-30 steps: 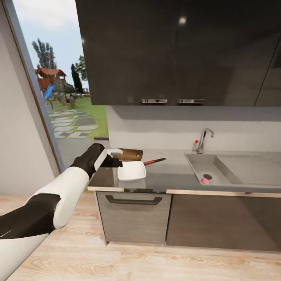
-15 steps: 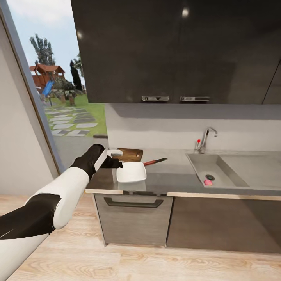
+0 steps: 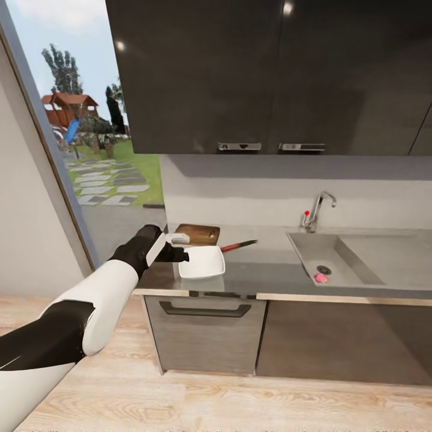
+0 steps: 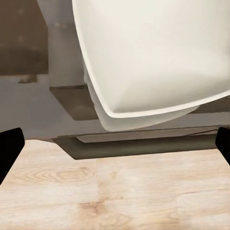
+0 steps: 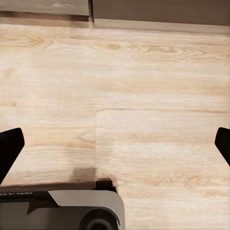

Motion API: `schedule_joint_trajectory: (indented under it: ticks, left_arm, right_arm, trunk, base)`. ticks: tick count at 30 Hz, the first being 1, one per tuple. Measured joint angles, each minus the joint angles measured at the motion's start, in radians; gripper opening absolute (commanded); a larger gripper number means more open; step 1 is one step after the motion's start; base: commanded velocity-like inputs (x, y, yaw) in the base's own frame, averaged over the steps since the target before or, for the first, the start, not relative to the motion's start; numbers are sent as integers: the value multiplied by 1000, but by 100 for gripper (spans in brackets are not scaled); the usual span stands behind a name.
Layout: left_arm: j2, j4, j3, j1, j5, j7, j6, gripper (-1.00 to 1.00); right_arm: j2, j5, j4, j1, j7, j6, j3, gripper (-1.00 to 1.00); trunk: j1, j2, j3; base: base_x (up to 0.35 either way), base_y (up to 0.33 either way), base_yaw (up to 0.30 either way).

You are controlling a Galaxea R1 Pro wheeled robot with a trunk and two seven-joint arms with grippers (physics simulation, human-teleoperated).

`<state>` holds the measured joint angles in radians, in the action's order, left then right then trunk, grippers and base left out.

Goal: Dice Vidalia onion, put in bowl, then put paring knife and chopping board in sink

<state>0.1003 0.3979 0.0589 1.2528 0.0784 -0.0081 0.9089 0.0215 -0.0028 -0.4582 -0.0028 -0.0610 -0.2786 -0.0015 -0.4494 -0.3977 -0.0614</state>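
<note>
Left hand [image 3: 180, 247] hovers released, fingers spread wide, just beside the white bowl [image 3: 201, 263] at the tabletop [image 3: 264, 273] front edge, likely staging near board [image 3: 198, 233] and knife [image 3: 238, 245], while the Vidalia onion [image 3: 321, 278] sits in the sink [image 3: 360, 255] by the drain; right hand [image 5: 115, 143] also splayed over floor [image 5: 143, 96].

My left arm reaches forward, white forearm and black wrist raised toward the tabletop [image 3: 264, 273] edge. My left pincer [image 3: 175, 247] sits at that edge, above its surface; its fingertips [image 4: 8, 148] are spread wide apart. My right pincer [image 5: 115, 148] points down at the wooden floor [image 5: 143, 86], its fingertips [image 5: 9, 148] likewise wide apart.
</note>
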Motion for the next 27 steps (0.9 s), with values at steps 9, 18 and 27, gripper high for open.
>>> schedule_joint_trajectory:
  ticks: [9, 18, 27]
  left_arm:
    - [0, 0, -1, -3, 0, 0, 0, 100]
    - [0, 0, 0, -3, 0, 0, 0, 100]
    - [0, -1, 0, -3, 0, -1, 0, 100]
  right_arm:
    - [0, 0, 0, 0, 0, 0, 0, 100]
    - [0, 0, 0, 0, 0, 0, 0, 100]
    - [0, 0, 0, 0, 0, 0, 0, 100]
  trunk:
    - [0, 0, -14]
    - [0, 0, -27]
    - [0, 0, -41]
  base:
    - [14, 0, 0]
    - [200, 39, 0]
    - [45, 3, 0]
